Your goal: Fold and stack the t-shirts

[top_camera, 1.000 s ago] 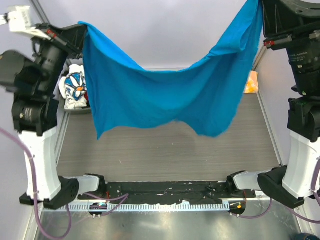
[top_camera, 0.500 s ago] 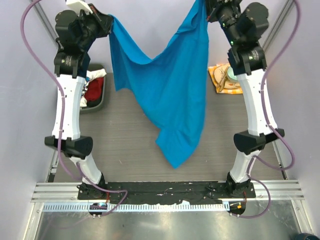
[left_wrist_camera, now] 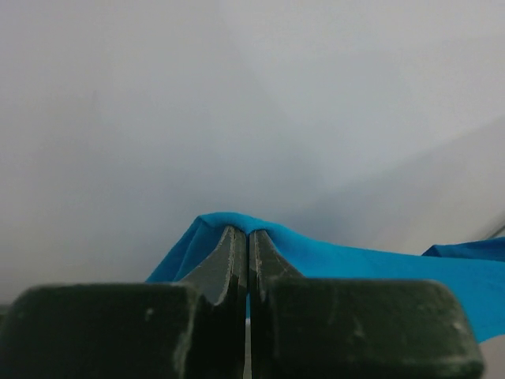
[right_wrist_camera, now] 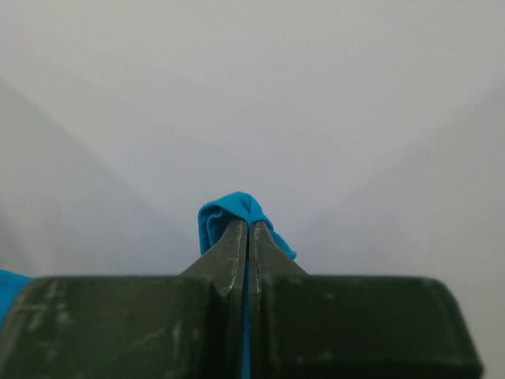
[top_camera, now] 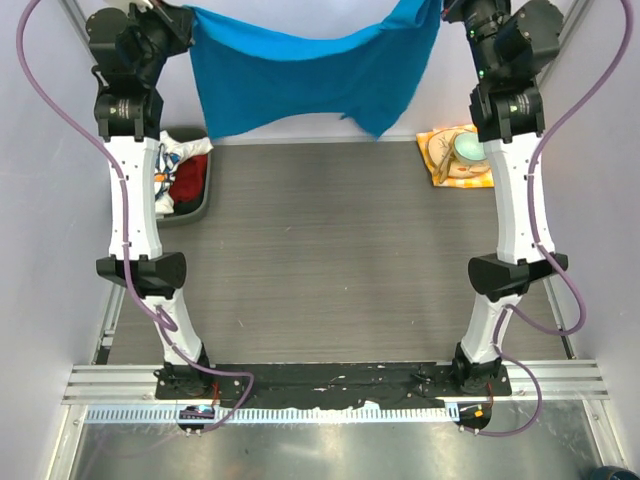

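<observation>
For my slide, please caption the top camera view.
Left gripper and right gripper hold a blue t-shirt spread between them above the table.

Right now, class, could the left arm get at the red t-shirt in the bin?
Probably not yet: the left pincer is shut on the blue t-shirt, stretched across to the right pincer. The red t-shirt lies uncovered in the bin.

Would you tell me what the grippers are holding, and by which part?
Both hold the plain bright blue cloth t-shirt by its upper edge: left gripper pinches one end, right gripper the other, bunched.
</observation>
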Robot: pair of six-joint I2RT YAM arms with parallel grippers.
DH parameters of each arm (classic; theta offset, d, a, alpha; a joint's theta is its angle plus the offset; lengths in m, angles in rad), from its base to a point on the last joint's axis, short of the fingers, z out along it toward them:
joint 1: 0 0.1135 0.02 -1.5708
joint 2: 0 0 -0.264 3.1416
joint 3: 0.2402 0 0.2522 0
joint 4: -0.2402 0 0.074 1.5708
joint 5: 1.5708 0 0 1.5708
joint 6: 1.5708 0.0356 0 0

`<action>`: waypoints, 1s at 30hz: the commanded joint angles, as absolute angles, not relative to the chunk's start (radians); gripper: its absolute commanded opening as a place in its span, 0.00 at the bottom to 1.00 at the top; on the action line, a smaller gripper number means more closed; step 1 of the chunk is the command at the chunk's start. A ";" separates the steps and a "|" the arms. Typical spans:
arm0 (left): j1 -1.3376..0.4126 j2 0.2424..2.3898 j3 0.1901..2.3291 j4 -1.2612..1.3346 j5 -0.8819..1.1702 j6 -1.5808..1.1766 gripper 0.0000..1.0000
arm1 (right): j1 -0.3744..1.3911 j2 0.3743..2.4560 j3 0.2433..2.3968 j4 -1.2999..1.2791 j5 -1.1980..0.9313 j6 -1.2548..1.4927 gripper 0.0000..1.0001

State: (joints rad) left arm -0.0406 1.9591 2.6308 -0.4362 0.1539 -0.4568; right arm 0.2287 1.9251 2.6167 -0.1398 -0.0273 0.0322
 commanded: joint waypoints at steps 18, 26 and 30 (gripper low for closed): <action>-0.193 1.405 1.226 -0.127 -0.039 -0.535 0.00 | 0.233 1.089 1.114 -0.046 -0.023 0.269 0.01; -0.350 1.270 1.028 -0.271 -0.228 -0.659 0.00 | 0.284 0.928 1.112 -0.253 0.021 0.324 0.01; -0.383 1.181 0.907 -0.353 -0.281 -0.756 0.00 | 0.337 0.905 1.105 -0.397 0.060 0.322 0.01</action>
State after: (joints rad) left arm -0.3592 1.2831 0.9977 -0.2676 -0.1581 -0.6487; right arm 0.2981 0.9131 1.0958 -0.2657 0.0101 0.2989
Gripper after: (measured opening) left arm 0.023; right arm 0.034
